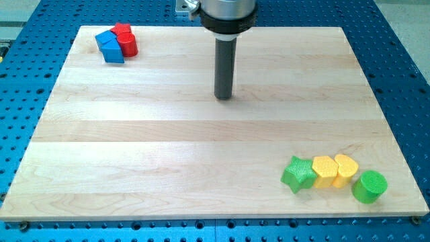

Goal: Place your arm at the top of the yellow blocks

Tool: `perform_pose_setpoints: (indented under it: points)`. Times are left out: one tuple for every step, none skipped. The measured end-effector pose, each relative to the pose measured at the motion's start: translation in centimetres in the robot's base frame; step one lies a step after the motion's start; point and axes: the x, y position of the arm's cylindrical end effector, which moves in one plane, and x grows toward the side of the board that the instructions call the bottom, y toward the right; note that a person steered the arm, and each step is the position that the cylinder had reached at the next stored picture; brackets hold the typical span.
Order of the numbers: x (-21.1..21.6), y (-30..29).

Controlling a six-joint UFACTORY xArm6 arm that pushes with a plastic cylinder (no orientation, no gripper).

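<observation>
Yellow blocks (334, 170): two, side by side, near board's lower right corner; one hexagon-like, one heart-like.
Flanked by green star block (299, 174) on view's left, touching; green cylinder (369, 186) on view's right, just beside.
My tip (224, 97): bare rod, held nothing; stood upper centre, well apart from row, toward view's top-left of it.
Two blue blocks, two red blocks (125, 38): clustered top left, out of path.
Wooden board (168, 141): otherwise bare.
Risk, judged: diagonal approach overshooting downward would nudge yellow pair or green star, scattering row; stopping short would leave tip nearer green star than yellow.
</observation>
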Motion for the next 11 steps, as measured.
perform_pose_setpoints:
  points:
    - [0.0, -0.5]
    - [0.0, -0.7]
    - [0.0, -12.1]
    - [0.0, -18.6]
    - [0.0, -18.6]
    - [0.0, -18.6]
    - [0.1, -18.6]
    - [1.0, -15.8]
    - [1.7, -7.5]
    - [1.7, 0.4]
    - [1.9, 11.6]
